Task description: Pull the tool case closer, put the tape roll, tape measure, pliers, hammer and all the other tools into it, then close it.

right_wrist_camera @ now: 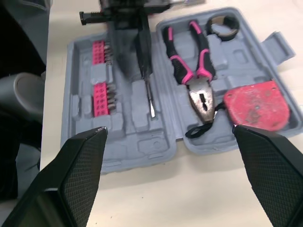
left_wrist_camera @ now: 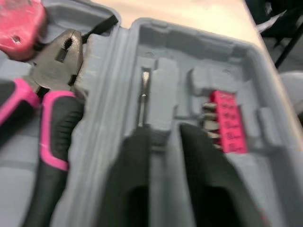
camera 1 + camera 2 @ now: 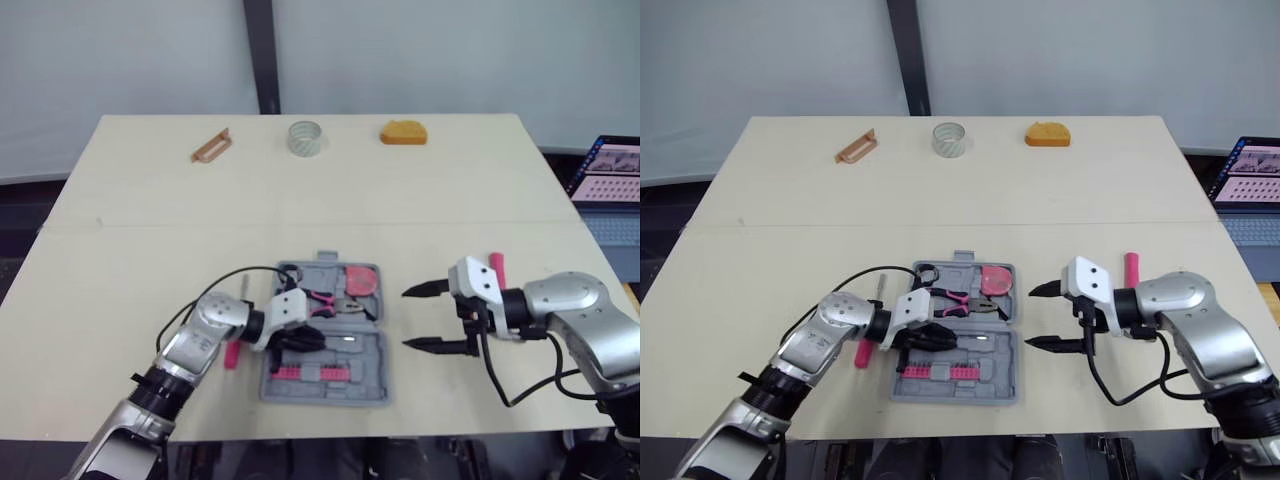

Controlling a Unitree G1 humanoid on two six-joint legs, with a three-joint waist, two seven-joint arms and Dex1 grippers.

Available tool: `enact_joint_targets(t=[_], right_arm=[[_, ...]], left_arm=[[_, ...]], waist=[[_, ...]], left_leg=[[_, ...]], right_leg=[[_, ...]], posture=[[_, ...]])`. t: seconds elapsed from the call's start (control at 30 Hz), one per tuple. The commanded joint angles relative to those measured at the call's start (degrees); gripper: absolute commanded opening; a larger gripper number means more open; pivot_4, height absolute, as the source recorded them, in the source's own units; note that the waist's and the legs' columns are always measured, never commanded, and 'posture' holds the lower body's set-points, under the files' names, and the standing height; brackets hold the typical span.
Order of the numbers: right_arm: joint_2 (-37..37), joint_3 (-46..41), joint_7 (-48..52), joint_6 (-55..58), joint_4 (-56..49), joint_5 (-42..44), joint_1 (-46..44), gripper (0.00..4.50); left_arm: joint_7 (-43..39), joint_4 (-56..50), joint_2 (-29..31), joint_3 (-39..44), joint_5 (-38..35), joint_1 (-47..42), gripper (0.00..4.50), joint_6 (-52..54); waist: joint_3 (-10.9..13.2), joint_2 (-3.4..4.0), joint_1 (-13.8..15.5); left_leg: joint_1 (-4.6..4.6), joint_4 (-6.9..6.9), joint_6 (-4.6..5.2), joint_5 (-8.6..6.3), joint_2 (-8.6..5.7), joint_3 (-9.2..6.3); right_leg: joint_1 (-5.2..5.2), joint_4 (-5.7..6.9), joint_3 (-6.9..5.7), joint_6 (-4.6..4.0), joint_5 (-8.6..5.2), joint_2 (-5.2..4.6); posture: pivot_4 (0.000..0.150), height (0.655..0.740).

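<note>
left gripper [image 3: 308, 340] low over the near half of the open tool case [image 3: 372, 392], at a screwdriver [image 1: 149, 101]; grip impossible to tell. right gripper [image 3: 405, 318] spread wide, empty, just right of the case. pliers [image 3: 325, 300] and tape measure [image 3: 360, 279] in the far half. clear glass [image 3: 306, 137] at the far edge of the pale table [image 3: 150, 250]. laptop [image 3: 610, 170] off right, grey wall [image 3: 450, 50] behind.

Open laptop [image 3: 615, 175] beside table's [image 3: 150, 260] right edge.
</note>
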Motion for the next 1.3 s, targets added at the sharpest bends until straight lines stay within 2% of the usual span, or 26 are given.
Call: enact_joint_targets(t=[0.03, 0.13, 0.17, 0.27, 0.4, 0.63, 0.93, 1.3], right_arm=[[0.80, -4.98, -1.58, 3.32, 0.37, 4.57, -0.15, 4.50], [0.35, -10.50, -3.15, 6.28, 3.34, 7.26, 1.71, 4.50], [0.16, -11.84, -3.55, 6.87, 4.11, 7.78, 2.23, 4.50], [-1.36, -16.94, -4.26, 5.91, 9.73, 6.90, 4.98, 4.50], [-3.31, -20.79, -4.24, 3.01, 17.40, 4.92, 7.71, 4.50], [-5.13, -25.59, -5.98, -4.04, 33.70, 0.91, 9.13, 4.50], [-4.73, -27.68, -8.61, -9.98, 47.86, -1.24, 7.65, 4.50], [-4.90, -26.77, -9.58, -14.82, 56.81, -3.84, 4.38, 4.50]], left_arm=[[-0.40, -8.99, 2.79, 7.34, -7.83, -0.57, 2.91, 7.88], [0.52, -14.06, 7.81, 16.53, -13.45, 2.11, 4.41, 13.39], [0.80, -14.79, 9.22, 18.65, -14.42, 3.16, 4.47, 14.17], [1.52, -14.14, 14.47, 28.22, -16.29, 9.90, 4.47, 14.98], [3.35, -11.70, 18.01, 37.16, -16.28, 17.73, 4.47, 13.54], [7.34, -1.88, 19.62, 51.00, -14.03, 30.08, 4.47, 6.11], [12.49, 6.94, 17.76, 58.31, -13.96, 36.01, 4.47, -1.92], [14.51, 8.77, 17.07, 57.25, -14.84, 35.32, 4.47, -4.27]], waist=[[0.01, 0.00, -0.01], [0.02, 0.00, -0.01], [0.02, 0.00, -0.05], [0.05, 0.05, -0.10], [0.09, 0.06, -0.09], [0.11, 0.10, -0.25], [0.12, 0.12, -0.79], [0.13, 0.13, -1.84]], left_leg=[[0.00, 0.00, 0.00, 0.00, 0.00, -0.01], [-0.01, -0.01, 0.00, 0.00, 0.00, -0.03], [-0.02, -0.02, 0.00, 0.00, 0.00, -0.03], [0.02, -0.11, 0.00, 0.00, 0.00, -0.02], [0.03, -0.13, 0.00, 0.00, 0.00, 0.02], [0.05, -0.20, -0.01, 0.00, 0.00, 0.06], [0.08, -0.31, -0.03, -0.01, 0.01, 0.10], [0.19, -0.45, -0.03, -0.01, 0.01, 0.17]], right_leg=[[0.00, -0.01, 0.00, 0.00, 0.00, 0.00], [0.00, -0.01, 0.01, 0.00, 0.00, 0.00], [0.00, -0.03, 0.01, 0.00, 0.00, 0.00], [0.00, -0.06, 0.01, 0.00, 0.00, 0.00], [0.00, -0.09, 0.04, 0.00, 0.00, 0.00], [-0.01, -0.15, 0.05, 0.00, 0.00, 0.00], [-0.02, -0.19, 0.05, 0.00, 0.00, 0.00], [-0.02, -0.19, 0.08, 0.00, 0.00, -0.01]], posture=[[0.150, 0.7400], [0.150, 0.7400], [0.150, 0.7400], [0.150, 0.7400], [0.150, 0.7400], [0.150, 0.7400], [0.150, 0.7400], [0.150, 0.7400]])
